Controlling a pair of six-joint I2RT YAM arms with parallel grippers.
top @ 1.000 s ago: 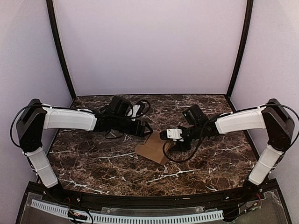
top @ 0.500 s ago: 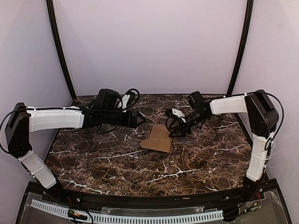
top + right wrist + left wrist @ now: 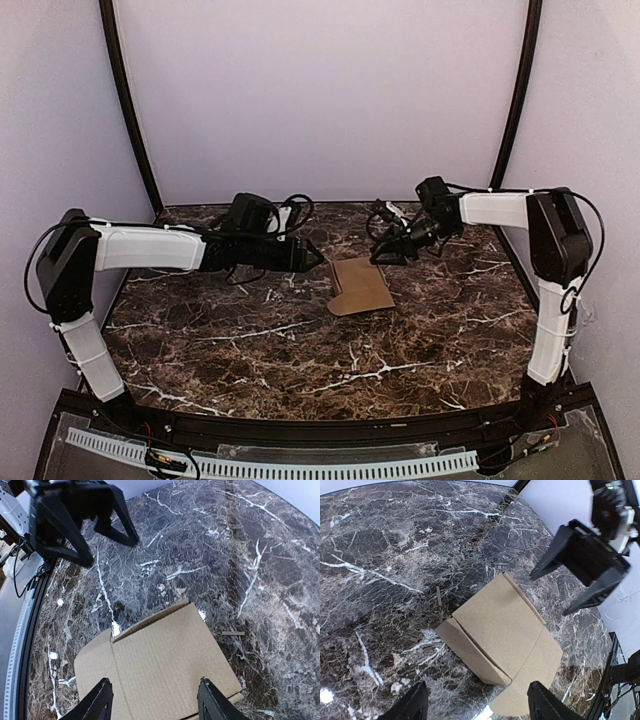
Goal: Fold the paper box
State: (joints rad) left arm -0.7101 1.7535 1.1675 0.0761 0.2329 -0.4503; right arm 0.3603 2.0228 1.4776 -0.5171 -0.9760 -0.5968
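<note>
Left hand (image 3: 314,256) open wide, empty — right hand (image 3: 388,254) open too, gripping nothing. Partly folded brown paper box (image 3: 360,286) lies on the marble worktop (image 3: 250,340) between the two hands.

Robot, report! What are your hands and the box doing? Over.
Left gripper open, empty. Right gripper open, empty. Box partly folded between them, untouched. Nothing blocking.

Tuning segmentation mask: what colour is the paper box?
Plain brown, unmarked; the paper box shows best in the right wrist view.
</note>
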